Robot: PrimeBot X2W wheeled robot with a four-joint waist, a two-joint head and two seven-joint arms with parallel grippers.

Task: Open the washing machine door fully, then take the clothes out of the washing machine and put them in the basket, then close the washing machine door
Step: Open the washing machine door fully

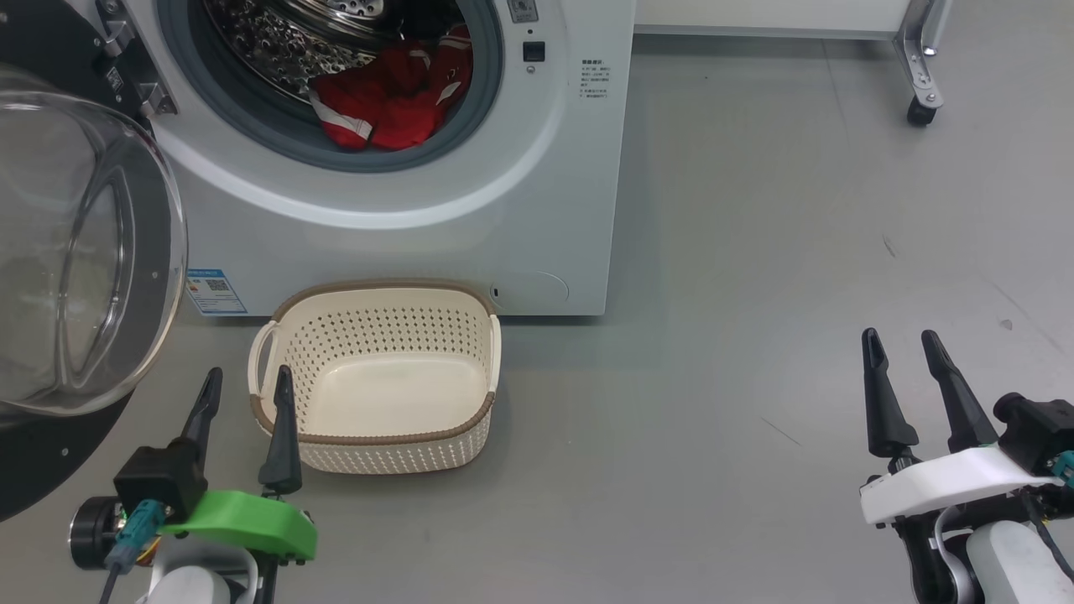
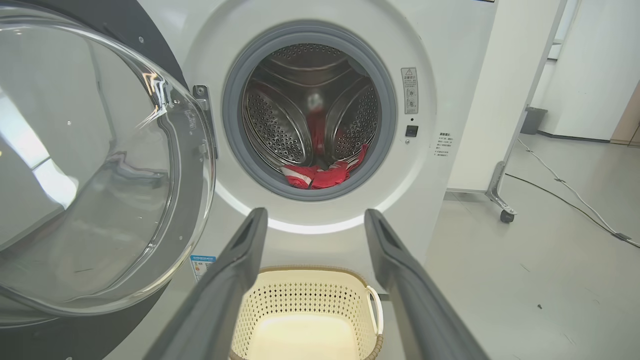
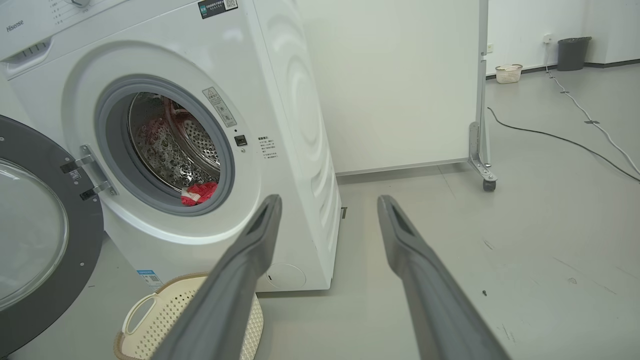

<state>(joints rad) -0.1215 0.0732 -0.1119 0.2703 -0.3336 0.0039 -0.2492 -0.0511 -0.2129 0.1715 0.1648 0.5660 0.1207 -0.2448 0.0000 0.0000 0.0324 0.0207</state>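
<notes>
Head view: the washing machine door (image 1: 84,252) is swung wide open at the left edge, with its glass bowl bulging toward me and its black rim below. The washing machine (image 1: 470,243) stands on the grey floor (image 1: 755,294). The clothes (image 1: 390,96) are a red bundle with white trim, low in the drum (image 1: 277,50) just inside the grey gasket (image 1: 361,161). The basket (image 1: 377,289) sits on the floor right against the machine's front, under the opening, with its cream bottom in plain sight. My left gripper (image 1: 250,373) hangs at lower left, between the door and the basket and just beside the basket's left handle. Its fingers are spread, and I can't tell if the inner one touches the rim. The right gripper (image 1: 899,335) is at lower right over bare floor, well apart from the machine and basket, fingers spread too. Left wrist view: the fingers (image 2: 225,290) stand wide apart, pointing at the opening, with the basket low between them and red cloth at the drum's bottom. Right wrist view: the machine is seen at an angle, with the door on its hinges (image 3: 87,175) at left. A white panel (image 3: 400,85) on casters is just beside the machine, a cable (image 3: 545,134) runs across the floor, and a dark bin (image 3: 572,52) sits by the far wall.
</notes>
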